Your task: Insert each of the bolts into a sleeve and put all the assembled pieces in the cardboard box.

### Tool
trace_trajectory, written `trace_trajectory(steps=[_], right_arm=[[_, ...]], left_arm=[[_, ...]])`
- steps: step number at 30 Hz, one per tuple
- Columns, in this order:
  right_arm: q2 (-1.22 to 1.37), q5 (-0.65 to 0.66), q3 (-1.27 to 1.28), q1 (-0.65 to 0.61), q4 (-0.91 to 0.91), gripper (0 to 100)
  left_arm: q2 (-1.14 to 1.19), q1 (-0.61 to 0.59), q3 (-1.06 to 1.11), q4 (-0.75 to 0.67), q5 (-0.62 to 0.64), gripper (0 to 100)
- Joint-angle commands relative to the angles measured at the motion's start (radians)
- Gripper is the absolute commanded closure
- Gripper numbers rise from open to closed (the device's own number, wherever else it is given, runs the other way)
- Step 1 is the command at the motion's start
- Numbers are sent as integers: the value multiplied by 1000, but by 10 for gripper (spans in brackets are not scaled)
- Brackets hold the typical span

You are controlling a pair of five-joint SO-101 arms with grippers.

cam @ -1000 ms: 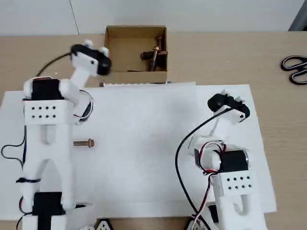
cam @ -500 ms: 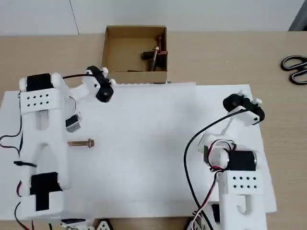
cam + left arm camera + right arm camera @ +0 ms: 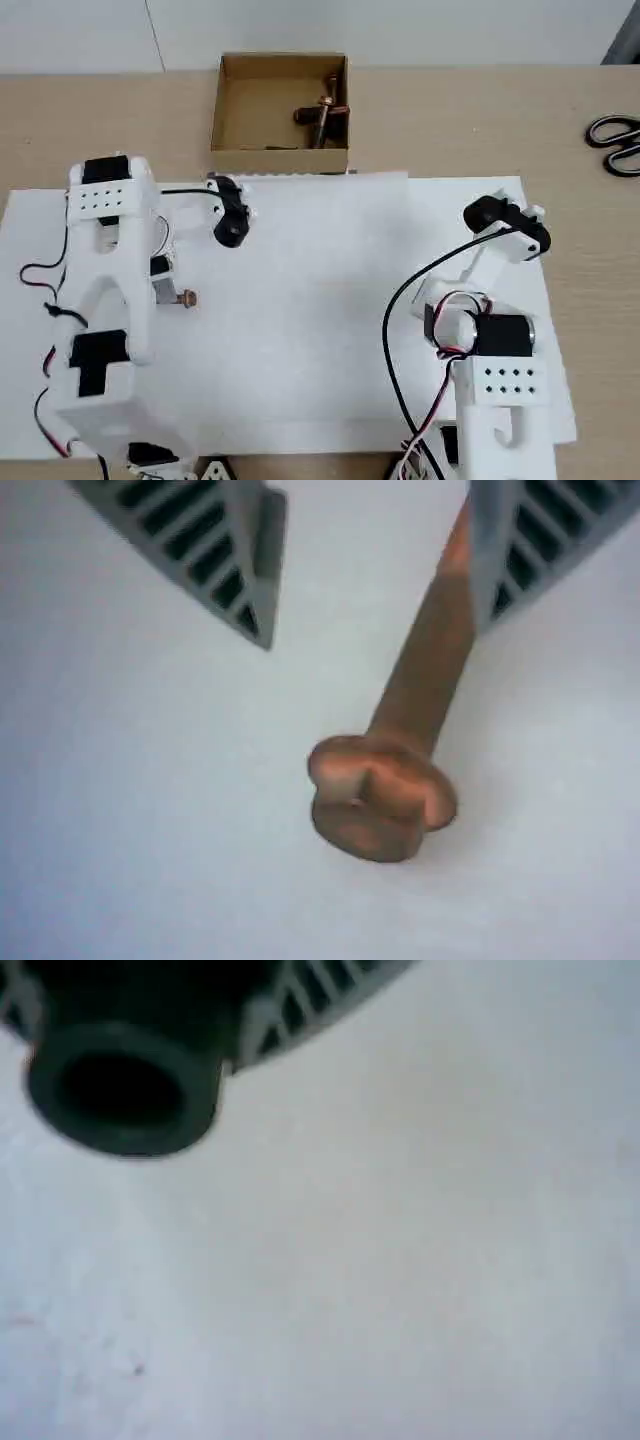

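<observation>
Near the left edge of the white sheet (image 3: pixel 320 300), the left gripper (image 3: pixel 370 620) straddles the bolt (image 3: pixel 385 795), jaws open around its shank. Closing off-centre could roll it away. Farther off on the right, the right gripper (image 3: pixel 170 1020) seems clamped on a black sleeve (image 3: pixel 122 1090); a loose hold could let it slip during insertion. Farthest, the cardboard box (image 3: pixel 280 158) holds assembled pieces

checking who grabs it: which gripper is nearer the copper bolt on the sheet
Left. The left gripper straddles the copper-coloured bolt, jaws open; the right gripper is far across the white sheet, holding a black sleeve.
</observation>
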Motion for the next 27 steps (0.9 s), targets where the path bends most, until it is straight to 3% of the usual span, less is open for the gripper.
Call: trace_trajectory(steps=[1,9,20,25,27], right_arm=[[-13,-3,-8,5,-24,996],[-13,-3,-8,5,-24,996],[-13,-3,-8,5,-24,996],[-13,-3,-8,5,-24,996],[-13,-3,-8,5,-24,996]], left_arm=[[29,8,-7,28,-78,870],[107,5,-7,5,-104,871],[259,5,-7,-143,-115,874],[273,17,-7,-138,-115,990],[265,21,-7,-135,-114,992]])
